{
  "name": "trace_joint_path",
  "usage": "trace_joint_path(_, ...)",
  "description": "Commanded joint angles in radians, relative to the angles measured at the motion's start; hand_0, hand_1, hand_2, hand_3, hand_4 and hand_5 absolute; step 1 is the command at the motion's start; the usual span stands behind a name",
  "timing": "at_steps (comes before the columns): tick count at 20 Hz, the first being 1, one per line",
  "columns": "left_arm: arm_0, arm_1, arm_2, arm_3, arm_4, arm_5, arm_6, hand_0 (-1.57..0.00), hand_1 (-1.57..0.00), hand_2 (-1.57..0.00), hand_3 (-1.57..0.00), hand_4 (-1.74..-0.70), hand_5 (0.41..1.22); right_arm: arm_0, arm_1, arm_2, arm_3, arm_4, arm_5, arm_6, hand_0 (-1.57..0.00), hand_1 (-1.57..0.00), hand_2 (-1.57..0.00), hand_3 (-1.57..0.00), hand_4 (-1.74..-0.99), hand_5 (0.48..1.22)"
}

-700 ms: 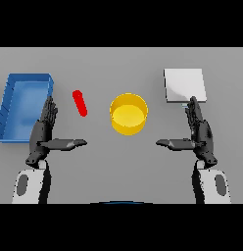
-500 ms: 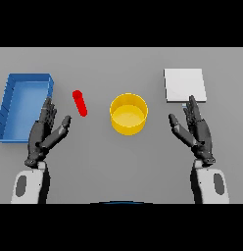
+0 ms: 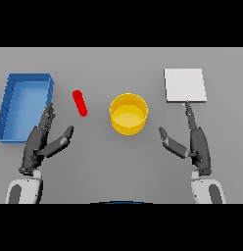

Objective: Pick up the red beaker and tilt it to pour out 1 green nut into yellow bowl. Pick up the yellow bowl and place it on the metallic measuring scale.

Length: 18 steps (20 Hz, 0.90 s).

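Red beaker [image 3: 80, 103] is standing upright on the table left of the yellow bowl [image 3: 129, 113], metallic scale [image 3: 185, 85] sits far right, and both the left hand [image 3: 41, 145] and right hand [image 3: 194, 143] hover spread open, holding nothing.

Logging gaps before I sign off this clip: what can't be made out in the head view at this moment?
- Red beaker: too small to show an opening or any green nut inside.
- Yellow bowl: the near wall hides part of its floor; no nut visible.
- Metallic scale: a plain pale square, no display readable.
- Blue bin: the left hand covers its near right corner.
- Right hand: palm seen edge-on.
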Motion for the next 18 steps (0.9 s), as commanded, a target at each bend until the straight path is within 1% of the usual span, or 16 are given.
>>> trace_joint_path(1,-0.006,0.001,-0.009,0.014,-0.014,-0.002,0.010,0.00,0.00,0.00,0.00,-1.16,0.602,0.001,-0.001,-0.009,0.003,-0.021,0.010,0.005,0.00,0.00,0.00,0.00,-1.192,0.600)
trace_joint_path(3,-0.010,-0.012,-0.025,0.039,-0.035,0.001,-0.012,0.00,0.00,0.00,0.00,-1.16,0.604,-0.003,0.003,-0.012,0.008,-0.044,0.026,0.006,0.00,0.00,0.00,0.00,-1.212,0.607)
trace_joint_path(4,-0.033,-0.014,-0.022,0.074,-0.046,0.007,-0.011,0.00,0.00,0.00,0.00,-1.17,0.605,-0.004,0.001,-0.009,-0.005,-0.052,0.035,-0.002,0.00,0.00,0.00,0.00,-1.224,0.611)
trace_joint_path(6,-0.080,-0.030,-0.025,0.145,-0.062,0.014,-0.032,0.00,0.00,0.00,0.00,-1.21,0.615,-0.012,-0.007,-0.010,0.005,-0.033,0.026,0.010,0.00,0.00,0.00,0.00,-1.236,0.623)
trace_joint_path(7,-0.108,-0.030,-0.019,0.176,-0.071,0.023,-0.038,0.00,0.00,0.00,0.00,-1.22,0.622,-0.010,-0.008,-0.008,0.003,-0.036,0.032,0.006,0.00,0.00,0.00,0.00,-1.246,0.627)
trace_joint_path(8,-0.142,-0.029,-0.011,0.218,-0.082,0.034,-0.041,0.00,0.00,0.00,0.00,-1.22,0.626,-0.003,-0.009,-0.010,-0.005,-0.045,0.036,-0.010,0.00,0.00,0.00,0.00,-1.256,0.631)
trace_joint_path(9,-0.167,-0.027,-0.008,0.244,-0.090,0.040,-0.056,0.00,0.00,0.00,0.00,-1.23,0.629,-0.006,-0.016,-0.018,-0.008,-0.054,0.041,-0.009,0.00,0.00,0.00,0.00,-1.260,0.633)
trace_joint_path(11,-0.226,-0.040,0.003,0.319,-0.092,0.048,-0.051,0.00,0.00,0.00,0.00,-1.24,0.641,-0.016,-0.010,-0.019,0.001,-0.069,0.051,0.004,0.00,0.00,0.00,0.00,-1.273,0.632)
trace_joint_path(12,-0.264,-0.029,0.021,0.361,-0.086,0.046,-0.055,0.00,0.00,0.00,0.00,-1.25,0.650,-0.013,-0.009,-0.020,0.003,-0.072,0.052,-0.009,0.00,0.00,0.00,0.00,-1.280,0.634)
trace_joint_path(13,-0.280,-0.030,0.026,0.383,-0.087,0.050,-0.072,0.00,0.00,0.00,0.00,-1.25,0.660,-0.016,-0.013,-0.022,0.006,-0.066,0.047,-0.012,0.00,0.00,0.00,0.00,-1.281,0.635)
trace_joint_path(14,-0.301,-0.037,0.030,0.416,-0.088,0.054,-0.084,0.00,0.00,0.00,0.00,-1.26,0.668,-0.022,-0.003,-0.015,0.015,-0.053,0.037,0.001,0.00,0.00,0.00,0.00,-1.278,0.634)
trace_joint_path(16,-0.334,-0.037,0.039,0.460,-0.091,0.059,-0.104,0.00,0.00,0.00,0.00,-1.27,0.677,-0.007,-0.009,-0.017,0.000,-0.054,0.037,-0.017,0.00,0.00,0.00,0.00,-1.268,0.635)
trace_joint_path(17,-0.361,-0.038,0.050,0.486,-0.080,0.054,-0.097,0.00,0.00,0.00,0.00,-1.28,0.680,-0.015,-0.013,-0.024,-0.003,-0.062,0.042,-0.002,0.00,0.00,0.00,0.00,-1.267,0.635)
trace_joint_path(18,-0.375,-0.034,0.054,0.506,-0.081,0.054,-0.094,0.00,0.00,0.00,0.00,-1.28,0.682,-0.013,-0.008,-0.018,0.001,-0.056,0.038,-0.001,0.00,0.00,0.00,0.00,-1.266,0.635)
